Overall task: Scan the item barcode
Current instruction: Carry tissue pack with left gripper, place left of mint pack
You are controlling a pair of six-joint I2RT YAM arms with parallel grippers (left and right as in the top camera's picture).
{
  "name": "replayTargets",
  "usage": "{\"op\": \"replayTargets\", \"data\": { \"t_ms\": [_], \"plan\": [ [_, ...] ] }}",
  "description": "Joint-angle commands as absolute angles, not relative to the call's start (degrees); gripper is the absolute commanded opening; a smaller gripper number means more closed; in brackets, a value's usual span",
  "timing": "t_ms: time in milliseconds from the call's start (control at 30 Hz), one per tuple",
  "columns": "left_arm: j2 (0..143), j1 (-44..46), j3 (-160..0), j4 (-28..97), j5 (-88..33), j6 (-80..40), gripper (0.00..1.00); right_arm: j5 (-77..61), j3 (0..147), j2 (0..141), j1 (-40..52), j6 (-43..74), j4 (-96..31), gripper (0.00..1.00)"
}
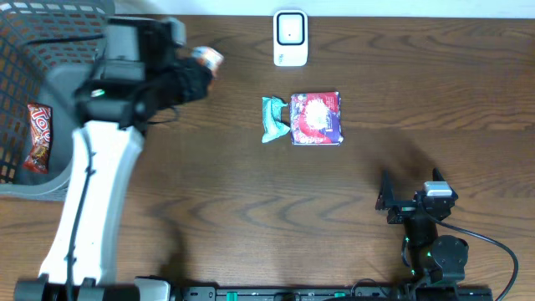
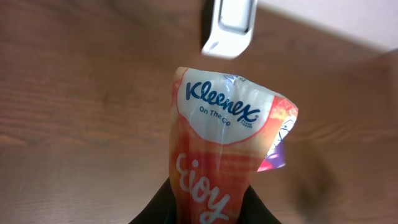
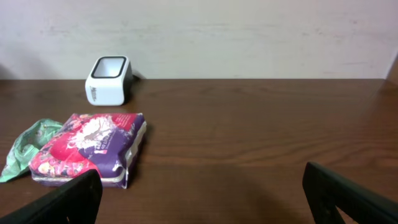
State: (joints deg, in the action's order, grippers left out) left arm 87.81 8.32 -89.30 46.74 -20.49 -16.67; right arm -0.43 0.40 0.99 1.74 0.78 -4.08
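An orange Kleenex tissue pack (image 2: 227,149) hangs above the wooden table with my left gripper (image 2: 210,202) shut on its lower end. In the overhead view the Kleenex pack (image 1: 206,58) sticks out of the left gripper (image 1: 192,77) at the back left. The white barcode scanner (image 1: 290,38) stands at the table's far edge, right of the pack, and shows just beyond the pack's top as the scanner (image 2: 230,25). My right gripper (image 1: 411,188) rests open near the front right with nothing between its fingers (image 3: 68,202). The scanner (image 3: 109,79) lies far ahead of it.
A purple and red packet (image 1: 316,119) and a teal packet (image 1: 273,119) lie side by side mid-table, in front of the scanner. A grey mesh basket (image 1: 25,100) at the left edge holds a red snack bag (image 1: 38,138).
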Motion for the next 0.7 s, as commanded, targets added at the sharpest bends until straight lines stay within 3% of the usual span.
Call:
{"op": "replayTargets", "data": {
  "t_ms": [0,433,500,600,667],
  "plan": [
    [92.68,11.94,-88.33,47.35,-12.69,-15.33,0.07,-0.54,0.32,0.75,1.39,0.14,-4.29,0.99],
    [113.30,18.72,-88.33,42.72,-8.93,-20.91,0.09,-0.54,0.32,0.75,1.39,0.14,-4.29,0.99],
    [114.96,19.33,-88.33,41.25,-8.93,-20.88,0.24,-0.54,0.32,0.75,1.39,0.14,-4.29,0.99],
    [115.72,19.64,-88.33,39.66,-8.91,-20.88,0.61,-0.54,0.32,0.75,1.39,0.14,-4.29,0.99],
    [115.39,19.62,-88.44,38.92,-8.93,-20.88,0.68,-0.54,0.32,0.75,1.39,0.14,-4.29,0.99]
  ]
}}
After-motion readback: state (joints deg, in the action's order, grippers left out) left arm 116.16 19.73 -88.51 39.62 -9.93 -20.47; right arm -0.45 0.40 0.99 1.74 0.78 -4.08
